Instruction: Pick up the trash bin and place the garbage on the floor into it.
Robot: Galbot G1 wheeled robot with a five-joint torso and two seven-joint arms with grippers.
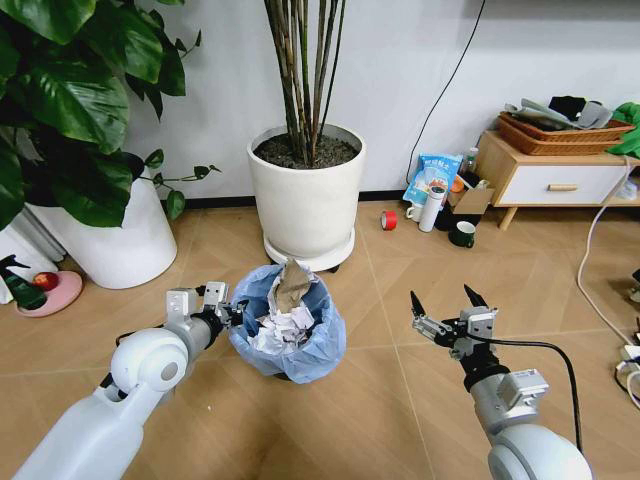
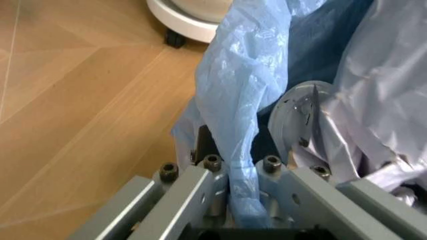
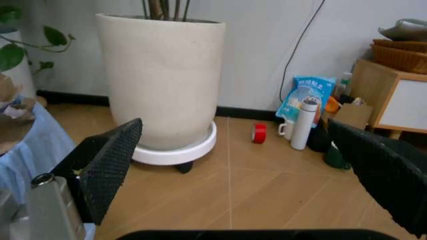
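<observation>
Plastic, thin and crinkly, lined the trash bin (image 1: 287, 330); its light-blue bag (image 2: 233, 100) spilled over the rim and hid most of the dark shell beneath. The bin sat on the wooden floor (image 1: 380, 400) in the middle of the head view, at about six o'clock from the large white pot (image 1: 306, 195) and close to its wheeled base; it was already heaped with garbage (image 1: 283, 320), crumpled white paper with a brown scrap standing up at twelve o'clock.

The left gripper (image 1: 226, 308) was at the bin's nine o'clock edge; in the left wrist view its jaws stood together on a fold of the bag and, by the look of it, on the rim under the fold. The right gripper (image 1: 448, 300) hung free at about three o'clock from the bin, well apart from it, jaws spread wide and holding nothing.

Judged from this, the bin would be light, paper adding little weight; the shell seemed stiff enough to carry from one edge, though a one-sided hold might let it tip and spill the loose heap. The bag was the weak part: slippery, soft, likely to slide or tear if gripped alone; the sound hold was on the hard rim with the film pinched against it.
</observation>
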